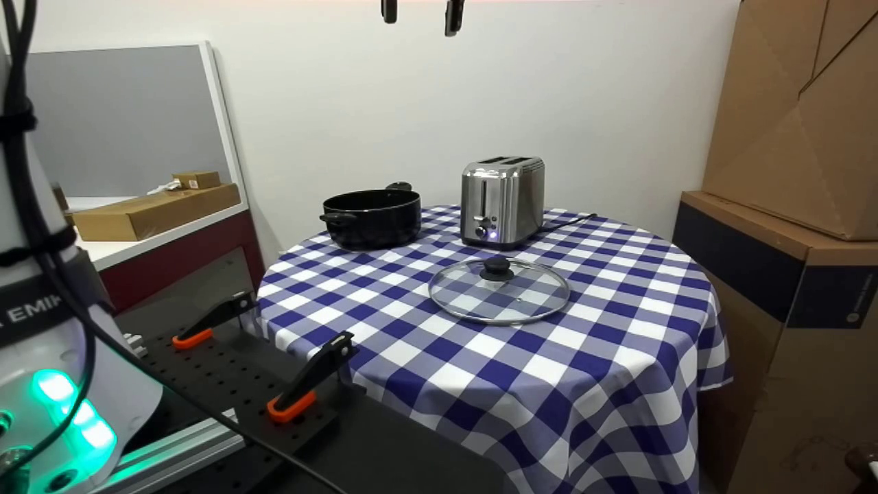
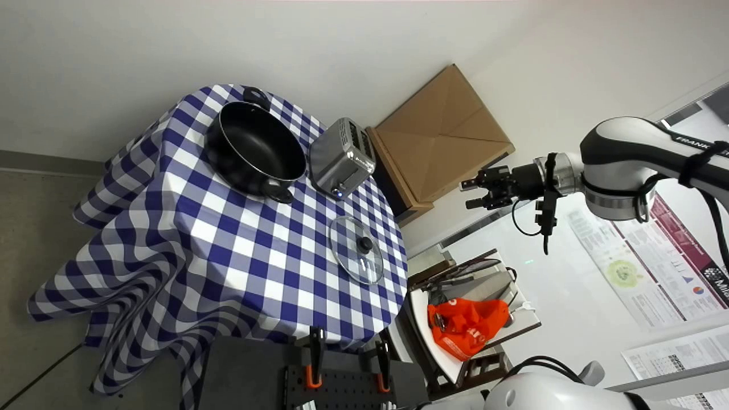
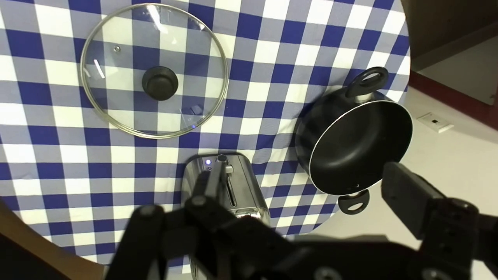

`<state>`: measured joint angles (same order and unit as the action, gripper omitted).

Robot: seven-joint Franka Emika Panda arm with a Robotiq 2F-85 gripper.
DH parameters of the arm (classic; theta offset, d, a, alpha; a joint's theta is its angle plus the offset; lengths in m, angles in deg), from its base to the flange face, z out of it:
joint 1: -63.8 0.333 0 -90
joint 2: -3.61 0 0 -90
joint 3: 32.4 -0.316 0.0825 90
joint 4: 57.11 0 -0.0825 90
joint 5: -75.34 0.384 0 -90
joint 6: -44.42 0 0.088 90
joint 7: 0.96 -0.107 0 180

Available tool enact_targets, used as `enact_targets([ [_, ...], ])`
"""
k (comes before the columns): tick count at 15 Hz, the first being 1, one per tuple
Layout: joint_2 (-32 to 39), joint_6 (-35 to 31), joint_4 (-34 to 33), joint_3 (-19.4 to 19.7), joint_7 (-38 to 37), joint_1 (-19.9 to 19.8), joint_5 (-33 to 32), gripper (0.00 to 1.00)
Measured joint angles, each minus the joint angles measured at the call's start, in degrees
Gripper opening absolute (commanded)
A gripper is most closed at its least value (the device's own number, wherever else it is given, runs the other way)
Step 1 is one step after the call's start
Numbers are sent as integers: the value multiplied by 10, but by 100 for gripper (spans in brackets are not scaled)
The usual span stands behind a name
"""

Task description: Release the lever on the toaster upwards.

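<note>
A silver toaster [image 1: 506, 199] stands upright on the checked table and shows in both exterior views [image 2: 335, 158]. Its lever [image 1: 482, 221] sits at the low end of the vertical slot, just above a round knob, and a small blue-white light glows beside it. In the wrist view the lever [image 3: 229, 169] shows right beside a gripper finger, which covers part of the toaster [image 3: 246, 186]. My gripper [image 2: 470, 194] is open and empty, high above the table and apart from the toaster. In an exterior view only its fingertips [image 1: 421, 15] show at the top edge.
A black pot [image 1: 374, 223] stands beside the toaster. A glass lid [image 1: 499, 291] with a black knob lies in front of it. The toaster's cord [image 1: 573, 223] runs behind. Clamps [image 1: 312, 377] sit on the black base by the robot. Large cardboard boxes [image 1: 768, 288] stand beside the table.
</note>
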<state>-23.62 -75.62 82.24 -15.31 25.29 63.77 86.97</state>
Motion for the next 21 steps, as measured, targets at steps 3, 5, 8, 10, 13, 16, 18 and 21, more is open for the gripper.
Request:
enact_targets([
  [3, 1, -4, 0, -6, -3, -8, -1, 100],
  [5, 3, -5, 1, -9, -6, -14, -1, 75],
  [8, 6, -5, 1, -10, -6, -15, -1, 58],
  [10, 6, -5, 1, -11, -6, -15, -1, 43],
  [13, 6, -6, 2, -11, -6, -16, -1, 19],
  [16, 18, -30, 3, -11, -6, -20, -8, 1],
  [18, 40, -64, 2, -10, -6, -26, -12, 0],
  [21, 89, -113, -4, -10, -4, -33, -15, 0],
])
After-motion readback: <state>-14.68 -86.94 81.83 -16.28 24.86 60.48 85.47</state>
